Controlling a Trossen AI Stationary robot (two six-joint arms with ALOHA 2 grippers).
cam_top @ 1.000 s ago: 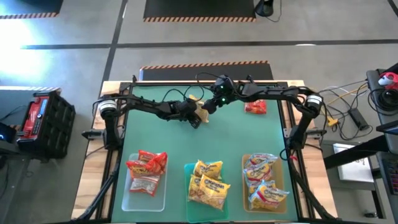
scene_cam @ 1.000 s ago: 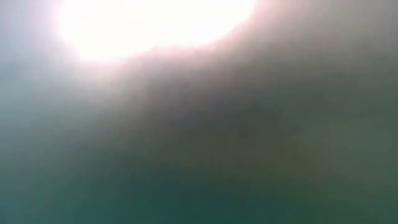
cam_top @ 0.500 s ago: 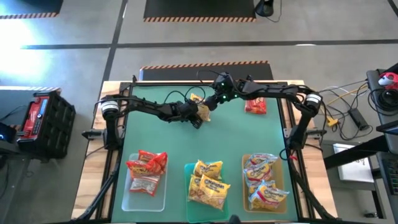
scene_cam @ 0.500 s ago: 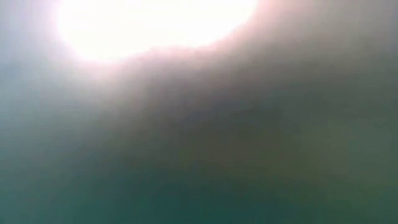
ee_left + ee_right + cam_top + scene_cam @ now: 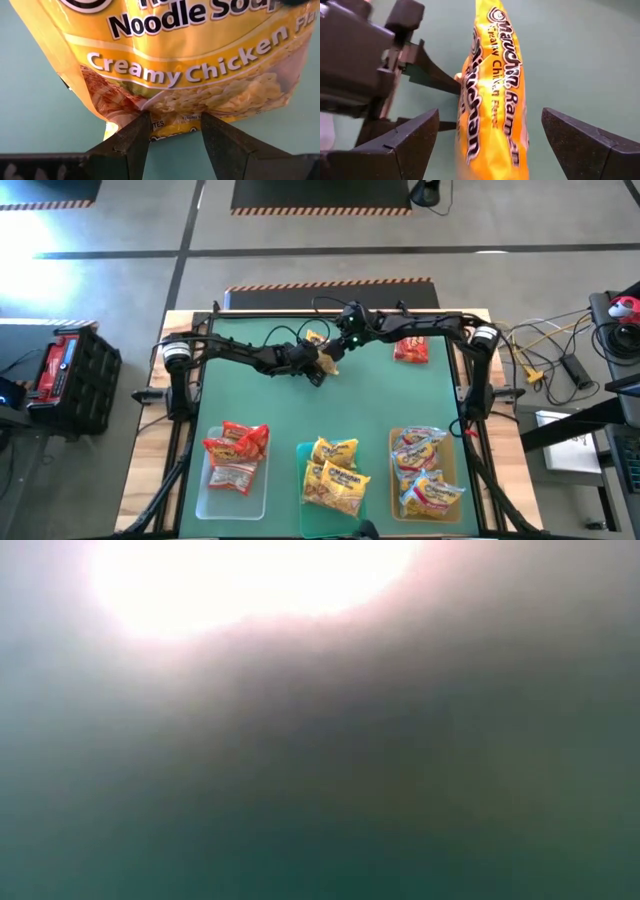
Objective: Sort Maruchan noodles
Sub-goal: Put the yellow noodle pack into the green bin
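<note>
You see the left gripper (image 5: 318, 366) holding the yellow crinkly plastic Creamy Chicken ramen packet (image 5: 185, 60) by its lower seam; the two dark fingers (image 5: 131, 142) are pinched on the edge, so the packet stands on its side above the green table mat (image 5: 370, 395) and not flat on it. I judge this hold is for a handover between the arms, because the right gripper (image 5: 485, 145) is directly facing it with its jaws spread wide, one on each side of the packet and not touching it (it holds nothing). Whether it is arriving or leaving, you cannot tell from this moment alone.

Away from both grippers, at the near edge of the table, stand the clear plastic tray (image 5: 205, 498) with red packets (image 5: 236, 442), the teal tray (image 5: 305, 525) with yellow packets (image 5: 335, 472) and the amber tray (image 5: 455, 470) with pale blue, pink and yellow packets. One red packet (image 5: 411, 351) lies loose on the mat, just beside the right arm's forearm, so by my judgement the sorting is nearly done, with two packets left.

Some things are hard to make out. The low view gives only glare and a green blur. From above, the two wrists cover most of the held packet, so only a yellow corner shows. In the left wrist view the top of the packet is cut off.
</note>
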